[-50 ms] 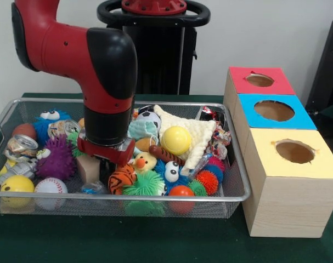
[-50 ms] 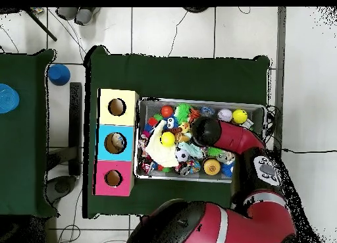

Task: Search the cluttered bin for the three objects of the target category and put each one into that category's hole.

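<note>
From the front, a wire mesh bin [image 1: 240,181] on the green tabletop [image 1: 155,241] is heaped with toys: a smooth yellow ball [image 1: 176,140] lying on a nubbly cream cloth [image 1: 202,134], a spiky purple ball [image 1: 57,159], a stitched white baseball [image 1: 51,187], a fuzzy green ball [image 1: 144,183], a tiger-striped ball [image 1: 121,178], a small yellow duck [image 1: 144,162] and crushed metal cans [image 1: 21,147]. The gripper [image 1: 103,159] is sunk among them just left of the duck, above the striped ball; it is set to close, but whether it is pinching anything cannot be told. Beside the bin stand three pale wooden boxes with round holes, topped red [image 1: 259,80], blue [image 1: 275,111] and yellow [image 1: 294,153]. Which toys belong to the wanted category cannot be told; all lie in the bin, crowded against one another. From overhead, the red arm [image 2: 230,138] reaches over the bin [image 2: 139,138], covering its middle; the yellow ball [image 2: 168,139] lies just beside the arm's black end, toward the boxes [image 2: 116,141], and the gripper is hidden beneath.
</note>
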### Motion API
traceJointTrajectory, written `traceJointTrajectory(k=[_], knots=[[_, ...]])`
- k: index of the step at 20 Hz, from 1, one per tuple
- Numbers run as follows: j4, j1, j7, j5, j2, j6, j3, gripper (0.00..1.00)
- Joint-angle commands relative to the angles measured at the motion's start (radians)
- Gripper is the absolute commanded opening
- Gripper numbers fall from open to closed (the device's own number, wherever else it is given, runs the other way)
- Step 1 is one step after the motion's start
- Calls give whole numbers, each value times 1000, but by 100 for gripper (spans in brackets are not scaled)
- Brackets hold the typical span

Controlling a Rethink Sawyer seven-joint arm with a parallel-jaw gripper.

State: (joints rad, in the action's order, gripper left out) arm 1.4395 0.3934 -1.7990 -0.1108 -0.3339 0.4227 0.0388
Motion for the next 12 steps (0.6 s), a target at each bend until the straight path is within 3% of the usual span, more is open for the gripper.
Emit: traceJointTrajectory(k=[1, 5, 9, 12], knots=[[191, -6, -115, 23, -27, 13, -115, 0], [197, -15, -117, 21, -50, 9, -107, 0], [141, 9, -83, 14, 19, -12, -133, 0], [69, 17, -15, -6, 48, 47, -144, 0]])
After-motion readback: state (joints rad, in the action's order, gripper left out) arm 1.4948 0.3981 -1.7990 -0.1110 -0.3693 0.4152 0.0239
